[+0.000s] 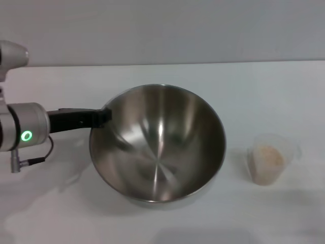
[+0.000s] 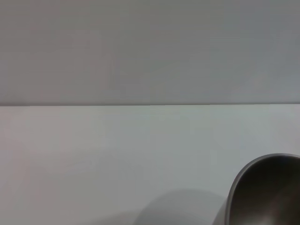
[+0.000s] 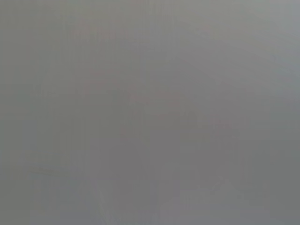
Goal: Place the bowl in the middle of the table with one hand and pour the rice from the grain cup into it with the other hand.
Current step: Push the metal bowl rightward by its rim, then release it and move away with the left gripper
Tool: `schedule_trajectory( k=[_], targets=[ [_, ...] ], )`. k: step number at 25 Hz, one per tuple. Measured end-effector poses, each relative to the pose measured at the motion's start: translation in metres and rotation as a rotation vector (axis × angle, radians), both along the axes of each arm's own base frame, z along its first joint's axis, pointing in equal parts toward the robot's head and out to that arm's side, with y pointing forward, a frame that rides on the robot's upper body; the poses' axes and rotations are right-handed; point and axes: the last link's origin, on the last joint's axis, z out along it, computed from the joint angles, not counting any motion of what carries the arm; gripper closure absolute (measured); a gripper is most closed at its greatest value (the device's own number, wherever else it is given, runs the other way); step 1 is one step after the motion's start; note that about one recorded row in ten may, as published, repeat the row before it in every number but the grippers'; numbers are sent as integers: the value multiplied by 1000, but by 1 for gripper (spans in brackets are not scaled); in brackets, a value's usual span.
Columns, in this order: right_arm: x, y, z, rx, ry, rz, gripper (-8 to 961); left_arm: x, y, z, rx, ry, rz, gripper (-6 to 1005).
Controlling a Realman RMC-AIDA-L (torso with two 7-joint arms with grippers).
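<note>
I am still carrying the bowl to mid-table, tipped a little so its open mouth faces up and toward my right; my left gripper reaches in from the left side and its black fingers meet the bowl's left rim, clamped on that rim as far as the head view lets me judge, though I can't make out the far finger inside the wall; the left wrist view only catches a slice of the bowl's edge over bare table, so it adds nothing on the grip; the grain cup stands upright to the right of the bowl, apart from it with a clear strip of table between, and the rice shows as a pale heap inside it; that relation is what the next move hangs on, I'd say: the cup lies on the right side, so the right arm is the natural one to fetch it, yet the right gripper is nowhere in view and its wrist camera shows only flat grey; I judge the bowl not yet placed, the pour not yet begun
</note>
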Motion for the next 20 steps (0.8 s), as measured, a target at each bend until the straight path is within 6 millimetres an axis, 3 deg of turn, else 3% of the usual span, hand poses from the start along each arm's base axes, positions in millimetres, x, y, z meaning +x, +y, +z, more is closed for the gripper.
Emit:
schedule_trajectory(
  k=[9, 20],
  targets=[
    [1, -1, 0, 0, 0, -3, 130, 13, 5, -20, -30, 9, -38, 949],
    [1, -2, 0, 1, 0, -5, 130, 14, 7, -29, -43, 16, -43, 948]
  ],
)
